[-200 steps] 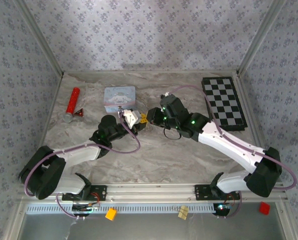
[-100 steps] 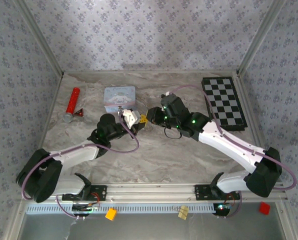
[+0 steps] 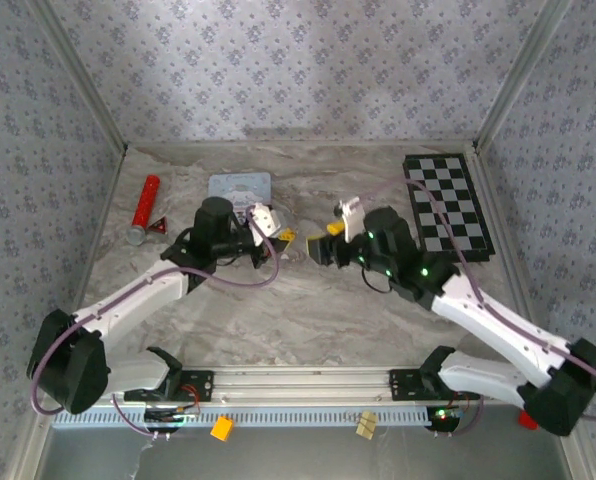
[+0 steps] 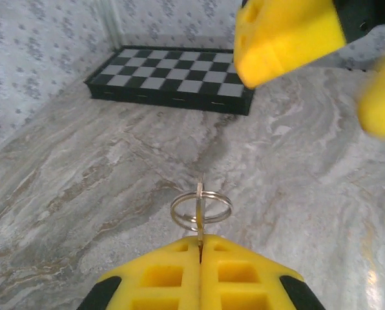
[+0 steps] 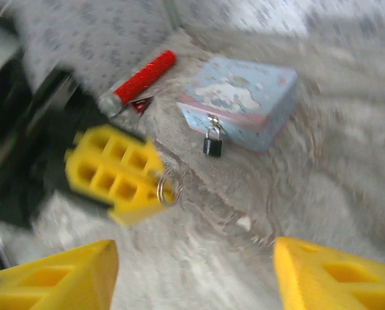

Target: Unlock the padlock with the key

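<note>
My left gripper (image 4: 200,240) is shut on the key (image 4: 199,205), a thin metal sliver standing up between the pads with a silver split ring around it. From above, the left gripper (image 3: 284,238) is just right of the pale blue tin (image 3: 240,188). The small black padlock (image 5: 212,146) hangs at the tin's (image 5: 241,103) front, a little beyond the key ring (image 5: 167,187). My right gripper (image 5: 192,278) is open and holds nothing. It faces the left gripper from the right (image 3: 330,242), with a short gap between them.
A red cylinder with a silver end (image 3: 146,208) and a small red triangular piece (image 3: 161,228) lie at the far left. A folded chessboard (image 3: 448,205) lies at the back right. Bare marble table (image 3: 308,310) stretches in front of both grippers.
The right gripper has opened and pulled back to the right, away from the left gripper. The left gripper stays shut on the key and has swung slightly toward the back.
</note>
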`<state>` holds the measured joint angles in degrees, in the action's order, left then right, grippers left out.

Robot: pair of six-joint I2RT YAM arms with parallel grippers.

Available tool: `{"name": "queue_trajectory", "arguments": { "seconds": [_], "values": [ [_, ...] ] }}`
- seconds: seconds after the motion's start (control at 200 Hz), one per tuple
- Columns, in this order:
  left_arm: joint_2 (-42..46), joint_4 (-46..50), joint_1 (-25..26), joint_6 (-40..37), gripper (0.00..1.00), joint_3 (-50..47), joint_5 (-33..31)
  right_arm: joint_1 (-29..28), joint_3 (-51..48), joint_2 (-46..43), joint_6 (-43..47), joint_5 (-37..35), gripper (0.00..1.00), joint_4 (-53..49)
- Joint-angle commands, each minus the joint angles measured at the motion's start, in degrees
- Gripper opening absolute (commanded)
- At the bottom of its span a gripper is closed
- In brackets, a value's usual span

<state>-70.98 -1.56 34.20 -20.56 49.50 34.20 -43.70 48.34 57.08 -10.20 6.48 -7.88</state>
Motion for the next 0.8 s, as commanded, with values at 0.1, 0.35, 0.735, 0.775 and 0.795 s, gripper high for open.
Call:
{"name": "queue_trajectory", "arguments": {
  "seconds": [0.1, 0.35, 0.735, 0.775, 0.795],
  "values": [
    [-7.0, 39.6, 0.5, -19.3, 0.0, 17.5, 9.5, 1.7, -13.3, -8.9, 19.5, 11.9, 0.78, 15.8],
    [-14.2, 60.0, 6.3, -26.5, 0.0, 33.0, 0.8, 8.3, -16.4, -10.6, 16.1, 29.6, 0.7, 17.5],
    [-13.6, 59.2, 10.0, -28.0, 0.0, 33.2, -7.6, 10.0, -15.5, -8.5, 10.9, 37.3, 0.56, 17.9],
    [-12.7, 56.6, 10.3, -27.7, 0.0, 31.6, -9.3, 9.9, -15.5, -8.0, 10.1, 37.4, 0.55, 18.4],
    [-12.1, 55.3, 10.5, -27.6, 0.0, 30.7, -10.0, 9.7, -15.5, -7.7, 9.8, 37.1, 0.55, 18.5]
  ]
}}
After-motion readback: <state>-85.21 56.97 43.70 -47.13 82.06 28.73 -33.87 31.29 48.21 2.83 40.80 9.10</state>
